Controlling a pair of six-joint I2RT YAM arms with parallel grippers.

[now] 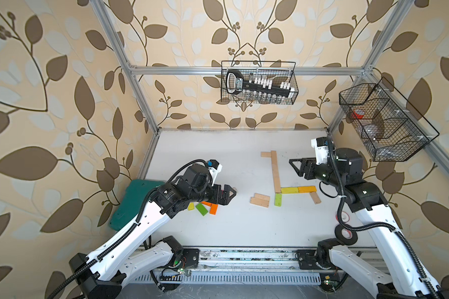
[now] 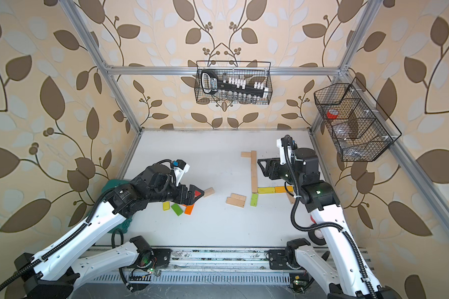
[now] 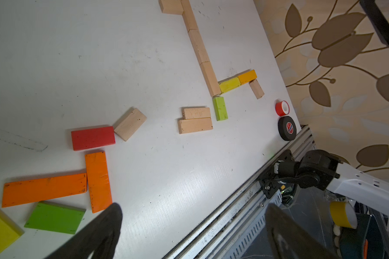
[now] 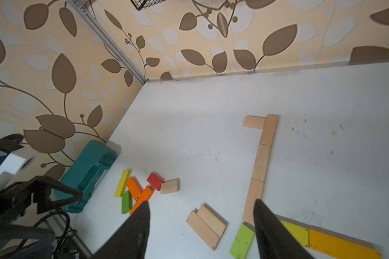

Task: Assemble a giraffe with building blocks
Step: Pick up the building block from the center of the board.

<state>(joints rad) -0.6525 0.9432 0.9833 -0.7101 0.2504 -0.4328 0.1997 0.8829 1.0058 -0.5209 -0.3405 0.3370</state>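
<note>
in both top views my left gripper (image 1: 230, 193) hangs spread wide and empty over the loose coloured blocks (image 1: 202, 208) near the table's (image 1: 218, 233) left edge, and my right gripper (image 1: 292, 162) hovers parted, holding nothing, just beside the pale neck column (image 1: 275, 170) that runs from near the far edge to the yellow body blocks (image 1: 298, 189). from my left wrist the red block (image 3: 93, 138), orange blocks (image 3: 98, 179) and green block (image 3: 54, 217) lie flat near my fingers (image 3: 112, 215). from my right wrist the pale pair (image 4: 206, 226) shows on the table past my separated fingers (image 4: 139, 224), untouched.
</note>
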